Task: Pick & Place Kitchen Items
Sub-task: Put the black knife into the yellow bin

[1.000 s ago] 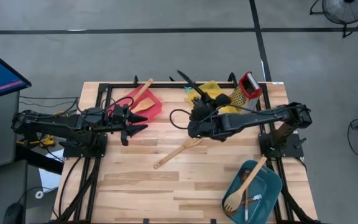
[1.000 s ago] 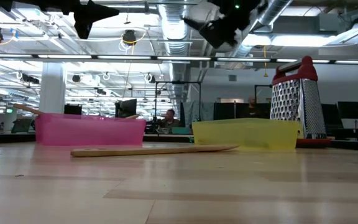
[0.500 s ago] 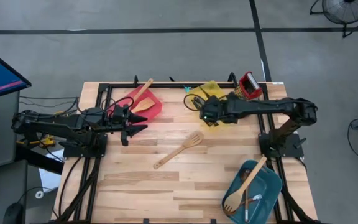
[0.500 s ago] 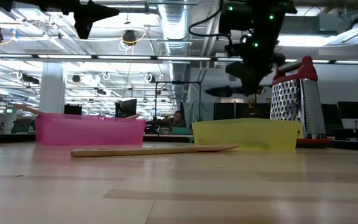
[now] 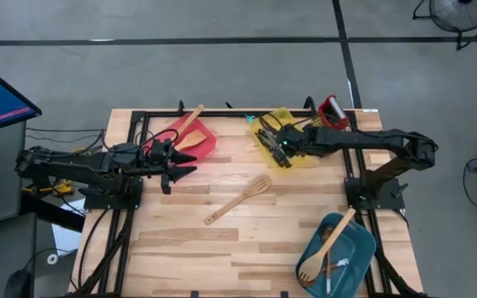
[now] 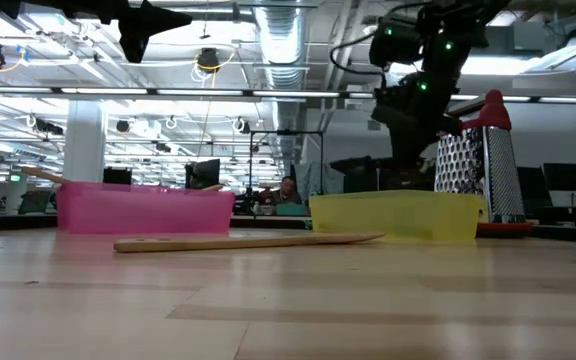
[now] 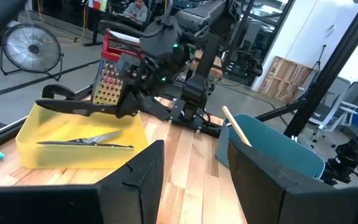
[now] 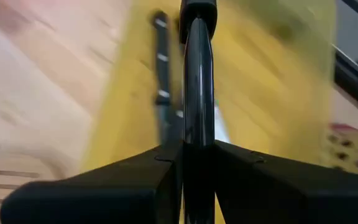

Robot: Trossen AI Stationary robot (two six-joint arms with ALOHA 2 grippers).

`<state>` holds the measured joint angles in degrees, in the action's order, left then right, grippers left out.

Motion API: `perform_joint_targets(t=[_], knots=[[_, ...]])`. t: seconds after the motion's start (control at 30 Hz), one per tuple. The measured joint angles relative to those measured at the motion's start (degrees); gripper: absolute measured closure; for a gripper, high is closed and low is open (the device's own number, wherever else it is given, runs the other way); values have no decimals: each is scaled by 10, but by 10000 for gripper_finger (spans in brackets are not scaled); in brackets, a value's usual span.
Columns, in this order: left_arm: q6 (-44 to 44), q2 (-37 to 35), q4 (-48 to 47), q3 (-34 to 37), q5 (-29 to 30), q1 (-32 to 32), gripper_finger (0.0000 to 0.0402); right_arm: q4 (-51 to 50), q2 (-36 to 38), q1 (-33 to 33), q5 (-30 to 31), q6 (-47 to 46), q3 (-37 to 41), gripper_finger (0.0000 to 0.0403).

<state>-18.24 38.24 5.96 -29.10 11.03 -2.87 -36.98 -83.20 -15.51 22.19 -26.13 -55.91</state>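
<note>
My right gripper (image 5: 277, 147) is over the yellow tray (image 5: 306, 159) at the far middle of the table, shut on a long black utensil (image 7: 79, 109). Its fingers show in the right wrist view (image 8: 197, 155). A black-handled knife (image 7: 86, 142) lies flat on the tray's floor. A pale wooden slotted turner (image 5: 238, 199) lies flat on the table's middle. My left gripper (image 5: 182, 162) hangs open above the table's left part, beside the red tray (image 5: 201, 145), with nothing between its fingers (image 7: 191, 180). My right gripper pinches the black utensil's glossy handle (image 8: 197, 99) between its two fingers. The fingers slant down from the table's right side. The utensil sticks out past the fingertips, about level, above the yellow tray and the knife in it (image 6: 353, 163).
A wooden spatula (image 5: 190, 126) leans on the red tray's far rim. The steel grater with a red top (image 5: 331, 112) stands just right of the yellow tray. A teal tray (image 5: 350, 236) at the near right holds a wooden fork-spoon and a small knife.
My right gripper has carried the black utensil a little to the right, over the yellow tray, sinking as it went. It has tipped downward and rolled. The wooden turner, half covered by that arm before, now shows whole and has not moved.
</note>
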Motion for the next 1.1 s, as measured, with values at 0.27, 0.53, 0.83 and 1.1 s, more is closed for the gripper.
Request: perform_joint_targets(t=[0.27,0.53,0.83,1.1], knots=[[0,0,0,0,0,0,243,-49,-53,-8,4,-48,0,345],[0,0,1,0,0,0,243,-57,-106,-19,22,-68,0,346],[0,0,1,0,0,0,243,-60,-138,-28,34,-69,0,345],[0,0,1,0,0,0,243,-57,-155,-31,41,-75,-1,329]])
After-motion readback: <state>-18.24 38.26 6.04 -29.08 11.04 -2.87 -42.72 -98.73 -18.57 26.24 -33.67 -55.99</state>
